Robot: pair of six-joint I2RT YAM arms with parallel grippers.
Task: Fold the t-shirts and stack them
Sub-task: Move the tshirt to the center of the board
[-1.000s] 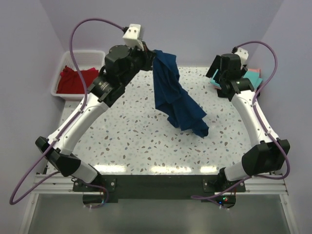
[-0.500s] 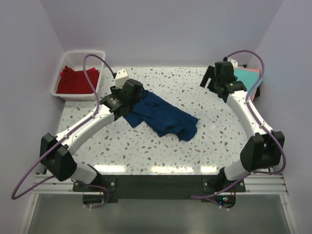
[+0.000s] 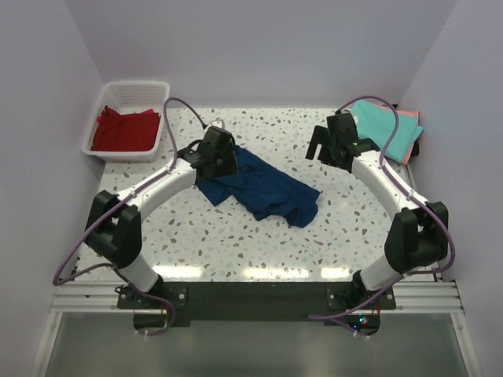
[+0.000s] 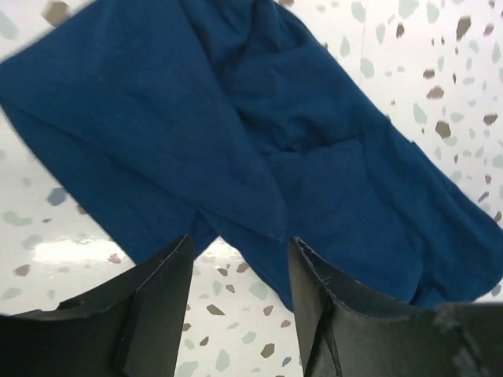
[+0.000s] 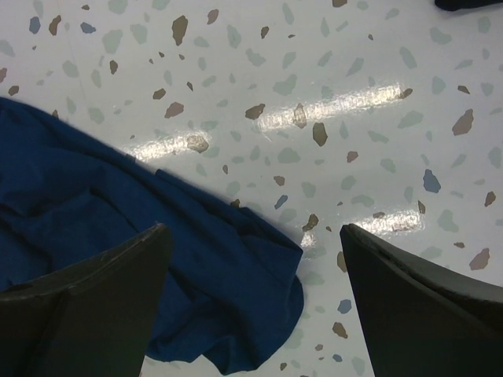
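Four t-shirts are in view. The navy blue t-shirt (image 3: 263, 187) lies unfolded on the speckled table (image 3: 236, 236), rumpled into a long heap that runs from far-left to near-right. No print shows on its creased upper side.

The left end effector (image 3: 218, 153) sits over the far-left end of the navy blue t-shirt. In its wrist view the left end effector (image 4: 240, 294) has its jaws moderately apart with nothing held between them. Only the cloth's edge and a patch of table show in the gap, and I cannot tell whether a fingertip touches the fabric.

The right end effector (image 3: 326, 145) is to the far-right of the navy blue t-shirt and clear of it. In its wrist view the right end effector (image 5: 251, 314) has its jaws spread wide and empty, and that garment's rounded near-right end lies on the table below.

Well to the far-left of the navy blue t-shirt, a red t-shirt (image 3: 124, 129) lies inside a white basket (image 3: 130, 85). Well to its far-right, a teal t-shirt (image 3: 381, 127) lies flat on top of a salmon-pink t-shirt (image 3: 410, 118), of which only an edge shows.
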